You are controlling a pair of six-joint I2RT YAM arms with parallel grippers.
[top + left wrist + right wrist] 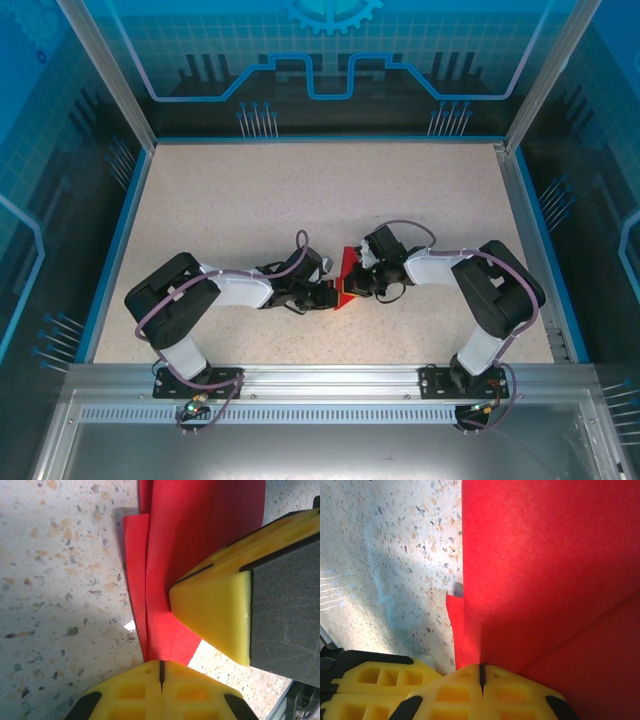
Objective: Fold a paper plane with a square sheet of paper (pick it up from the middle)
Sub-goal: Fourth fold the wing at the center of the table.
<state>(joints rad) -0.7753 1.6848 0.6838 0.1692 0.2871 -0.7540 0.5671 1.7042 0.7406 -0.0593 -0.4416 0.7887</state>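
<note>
I see a speckled tabletop [250, 200] inside blue-panelled walls [330, 60]; near its middle, the folded red paper sheet [347, 275] is pinched by my left gripper [161, 665] and right gripper [481, 669], both fully closed upon it

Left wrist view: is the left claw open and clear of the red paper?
No, the left claw is shut, its yellow tips pressed together with the edge of the red paper pinched between them.
</note>
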